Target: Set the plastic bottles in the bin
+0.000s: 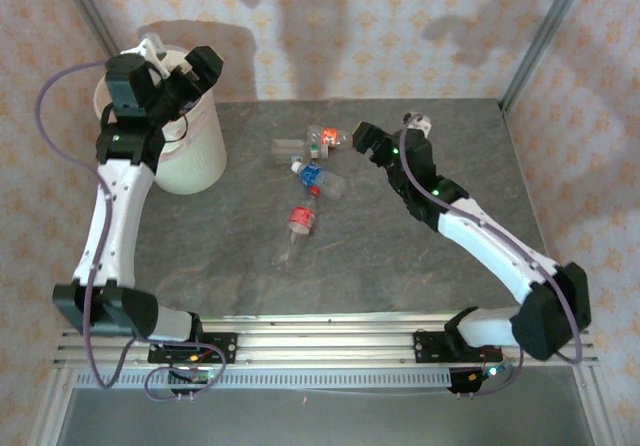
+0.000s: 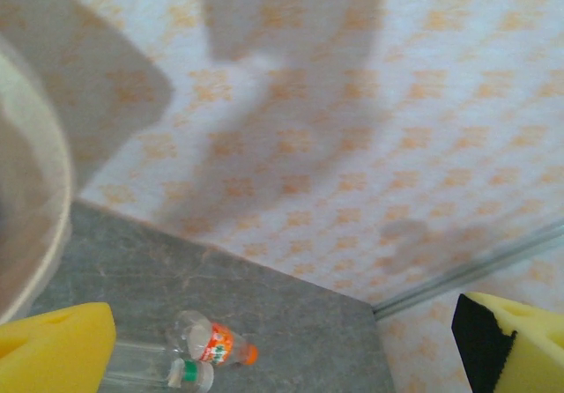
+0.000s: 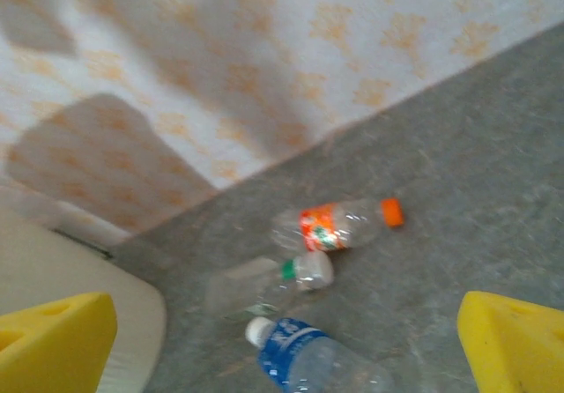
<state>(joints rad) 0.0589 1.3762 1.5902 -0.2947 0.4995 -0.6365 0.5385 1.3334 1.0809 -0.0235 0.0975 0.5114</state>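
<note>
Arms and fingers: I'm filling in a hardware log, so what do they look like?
Both the left arm and right arm have white links, black joint housings, a small green light and a purple cable looping alongside. Their fingers are chunky yellow wedges.

Bottles (image 1: 315, 177) on table (image 1: 230, 256) ctr, bin (image 1: 197, 156) at L.

A grey stone-look table (image 1: 400, 266) stands against pale wallpaper (image 1: 400, 36) patterned with orange motifs, crossed by soft shadows.
</note>
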